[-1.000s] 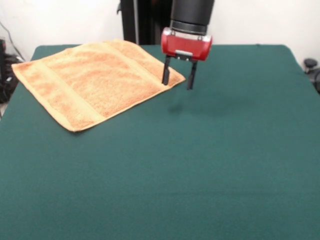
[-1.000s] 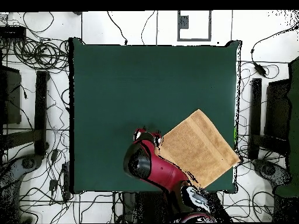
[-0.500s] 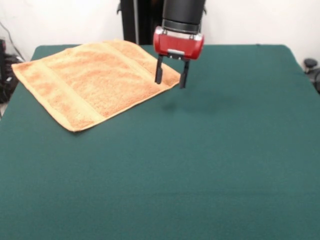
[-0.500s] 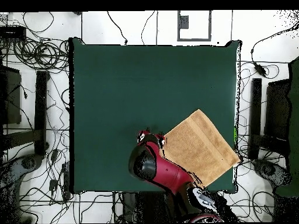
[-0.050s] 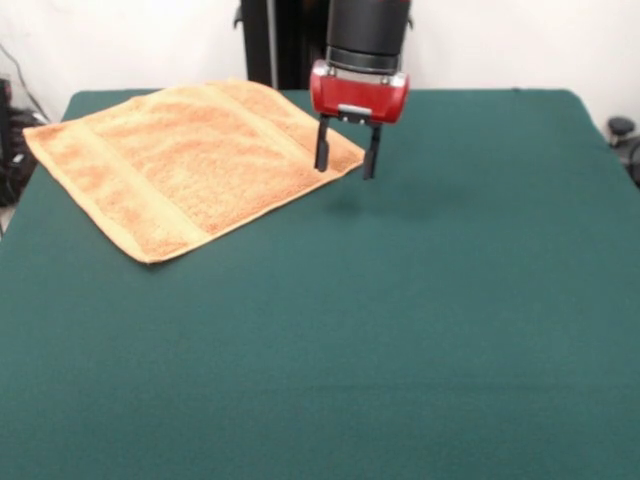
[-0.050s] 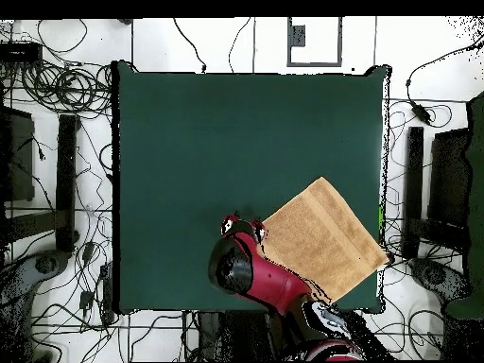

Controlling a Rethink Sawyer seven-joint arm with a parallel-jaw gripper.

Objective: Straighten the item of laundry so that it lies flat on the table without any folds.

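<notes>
Shifted slightly right, gripper (image 5: 346,164) open and empty, straddling corner of flat towel (image 5: 185,160), above table (image 5: 420,320)

Arm reaching straight down, gripper parted.
The red-and-black arm (image 5: 366,35) hangs vertical; its gripper (image 5: 346,160) points downward, two dark fingers (image 5: 322,148) spread apart with nothing held between them.

Even, diffuse indoor light, with soft shadows only.

The tabletop (image 5: 420,300) is evenly lit with no glare on its matte green cloth. The hand (image 5: 346,162) throws a faint, blurred shadow onto the cloth just below and to its right in the front view. The towel (image 5: 180,160) shows its pile clearly, with a thin dark shadow along its near edge.
</notes>
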